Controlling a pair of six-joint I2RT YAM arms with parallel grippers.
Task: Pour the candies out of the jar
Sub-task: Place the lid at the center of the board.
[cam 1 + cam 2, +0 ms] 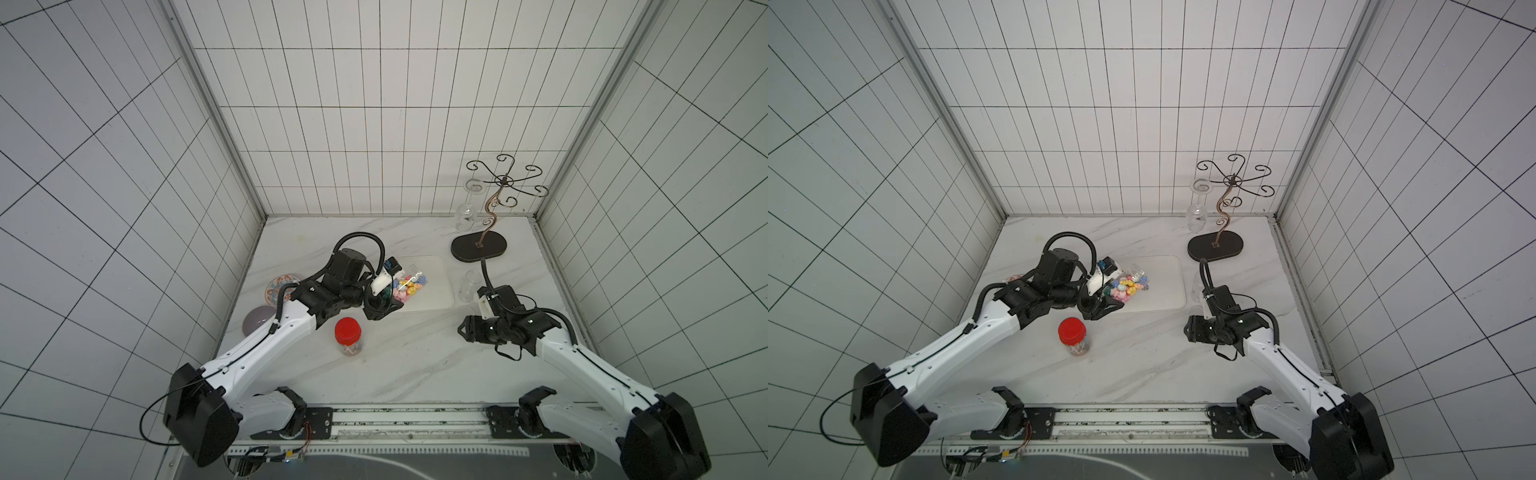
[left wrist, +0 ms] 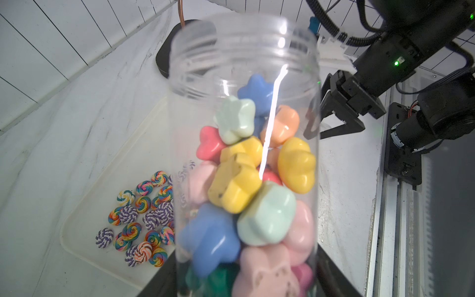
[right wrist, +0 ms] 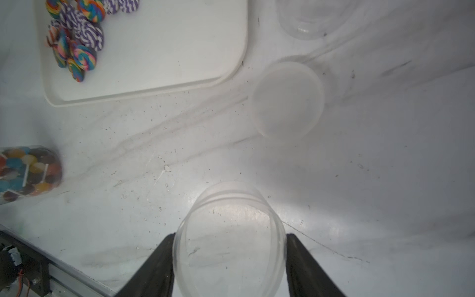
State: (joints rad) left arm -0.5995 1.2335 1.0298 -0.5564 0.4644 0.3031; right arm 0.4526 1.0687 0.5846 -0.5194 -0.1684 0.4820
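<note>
Aiming candies (image 2: 241, 185) at the tray (image 1: 446, 282), the left gripper (image 1: 388, 297) clamps the tilted jar (image 2: 244, 51) while the right gripper (image 3: 230, 237) pinches the lid (image 3: 228, 213).

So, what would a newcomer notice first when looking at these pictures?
The clear jar of pastel star-shaped candies, held tilted by the left gripper over the white tray, where swirl candies lie. Next, the red-lidded jar upright on the table near the left arm, and the clear lid in the right gripper.

Scrolled stand (image 1: 469, 251); patterned plate (image 1: 272, 291); grey disc (image 1: 255, 326)
</note>
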